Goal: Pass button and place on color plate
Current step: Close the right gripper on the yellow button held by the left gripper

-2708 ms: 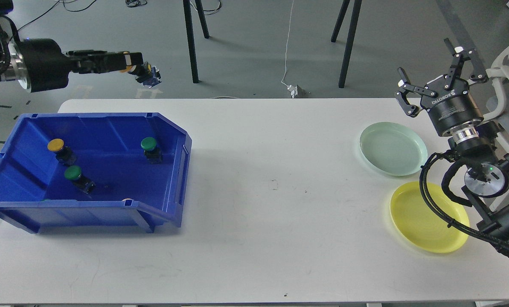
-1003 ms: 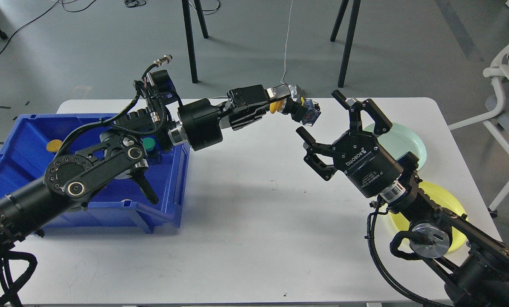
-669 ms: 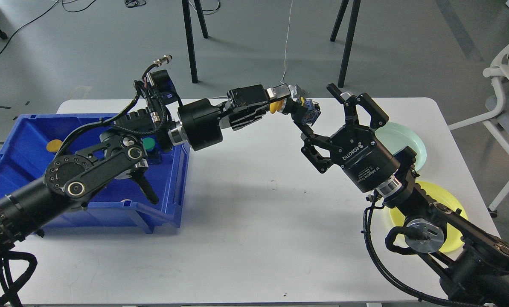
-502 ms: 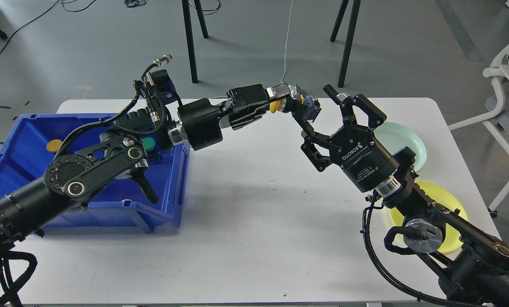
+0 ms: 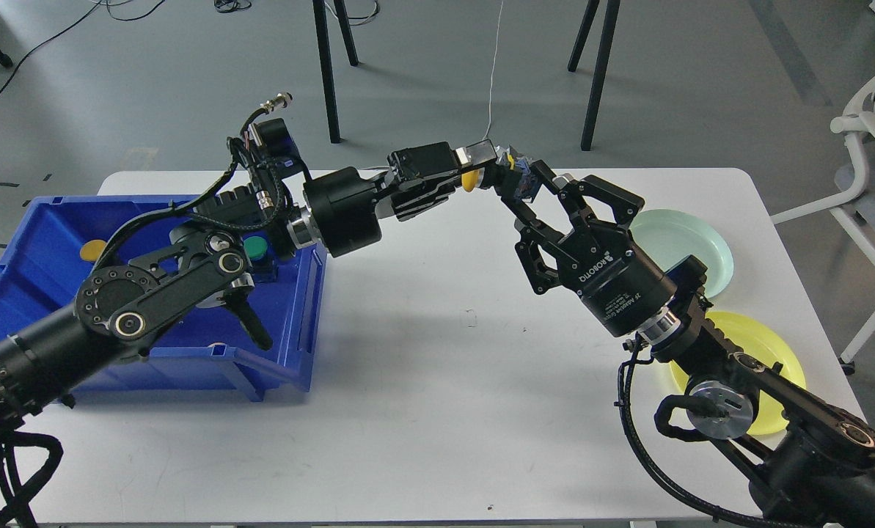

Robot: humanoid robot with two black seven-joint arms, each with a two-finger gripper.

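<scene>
A blue bin (image 5: pixel 301 293) sits at the table's (image 5: pixel 408 411) left, a green button (image 5: pixel 255 247) inside it. Above the table's middle, the left gripper (image 5: pixel 481 167) pinches the yellow push button (image 5: pixel 497 180) by its cap, while the right gripper (image 5: pixel 536 187) has its fingers pressed on the button's body. At right lie a pale green plate (image 5: pixel 690 242) and a yellow plate (image 5: pixel 771 352).

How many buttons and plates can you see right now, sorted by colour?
Yellow buttons: 2, one held between the two grippers, one in the blue bin
Green buttons: 1
Green plates: 1
Yellow plates: 1
Total: 5; the arms may hide more.
</scene>
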